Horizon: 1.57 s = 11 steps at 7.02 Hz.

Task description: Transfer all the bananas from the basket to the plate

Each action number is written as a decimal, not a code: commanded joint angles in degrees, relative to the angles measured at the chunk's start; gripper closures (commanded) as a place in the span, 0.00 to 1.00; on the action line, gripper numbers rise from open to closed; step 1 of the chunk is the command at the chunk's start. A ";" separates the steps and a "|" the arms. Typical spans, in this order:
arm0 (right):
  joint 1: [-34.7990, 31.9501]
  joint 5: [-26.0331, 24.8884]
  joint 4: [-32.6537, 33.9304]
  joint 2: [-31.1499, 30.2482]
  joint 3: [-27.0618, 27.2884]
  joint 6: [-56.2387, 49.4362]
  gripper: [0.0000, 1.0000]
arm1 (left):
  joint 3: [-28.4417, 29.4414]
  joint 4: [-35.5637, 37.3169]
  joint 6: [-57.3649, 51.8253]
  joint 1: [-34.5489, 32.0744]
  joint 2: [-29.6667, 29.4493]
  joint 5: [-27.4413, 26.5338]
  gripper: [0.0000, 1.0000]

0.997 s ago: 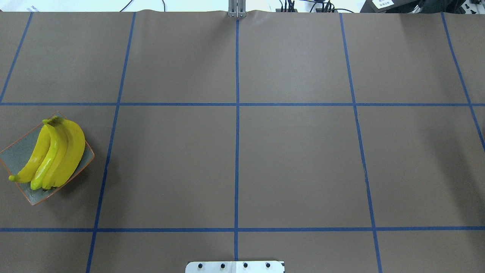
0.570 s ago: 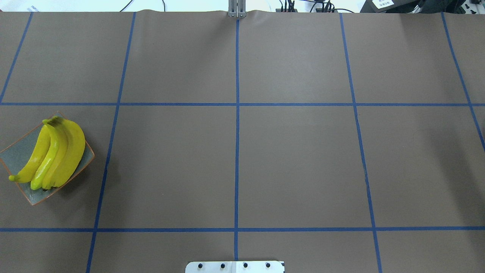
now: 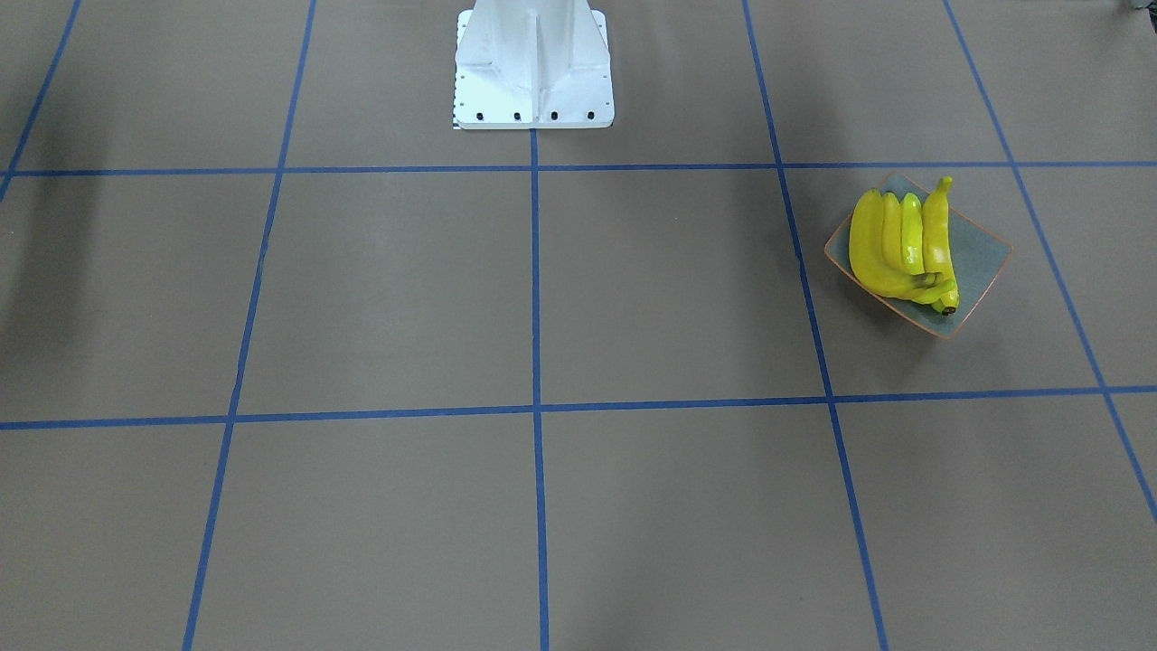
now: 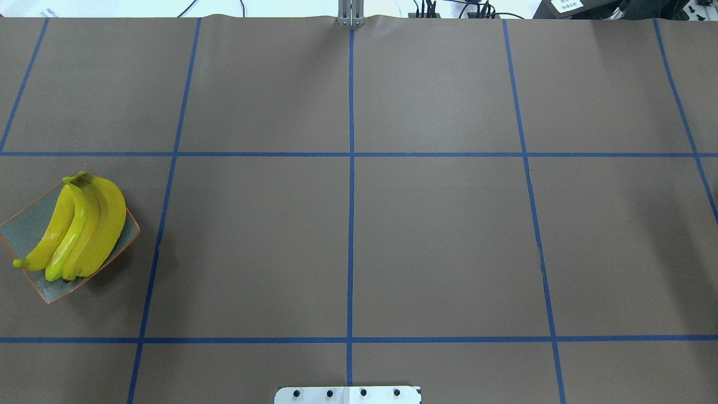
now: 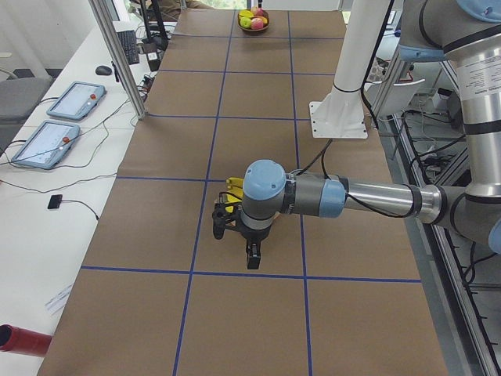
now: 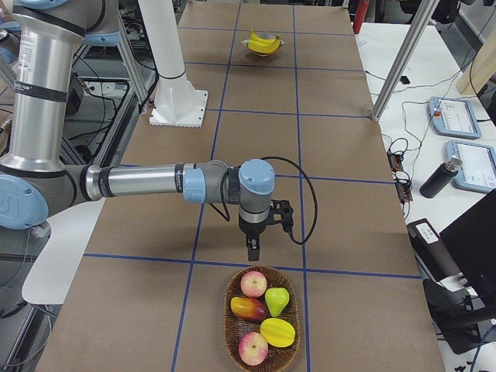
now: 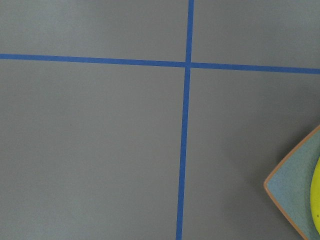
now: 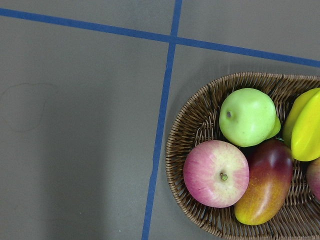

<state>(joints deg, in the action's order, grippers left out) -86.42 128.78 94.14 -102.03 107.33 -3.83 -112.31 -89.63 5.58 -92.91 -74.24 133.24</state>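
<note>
The bananas [image 4: 84, 230] are being held side by side on the plate [image 4: 25, 227], which is sitting at the left end of the counter [image 4: 437, 235]. The left hand [image 5: 252, 263] is being held above the counter just beside the plate, pointing down. It is being shown only in a side view, so whether it is released or clenched cannot be told. The right hand [image 6: 253, 251] is being held over the counter near the basket [image 8: 189, 126] at the opposite end, and its state likewise cannot be told. Other fruit [image 8: 216, 173] is being carried in the basket, well apart from the plate.
</note>
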 commanded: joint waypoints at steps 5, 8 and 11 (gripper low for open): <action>-0.85 2.70 0.08 -0.89 0.25 0.05 0.00 | 0.43 0.33 0.05 0.01 1.73 0.00 0.00; -1.21 2.28 -0.01 -0.97 -0.89 -0.04 0.00 | 0.52 0.51 -0.04 0.01 1.73 0.00 0.00; -1.56 1.83 -0.01 -1.06 -1.42 -0.04 0.00 | 0.25 0.59 -0.04 0.01 1.91 0.00 0.00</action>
<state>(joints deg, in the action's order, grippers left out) -87.78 130.71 94.13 -103.11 105.75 -3.85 -111.96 -89.10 5.54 -92.83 -72.39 133.24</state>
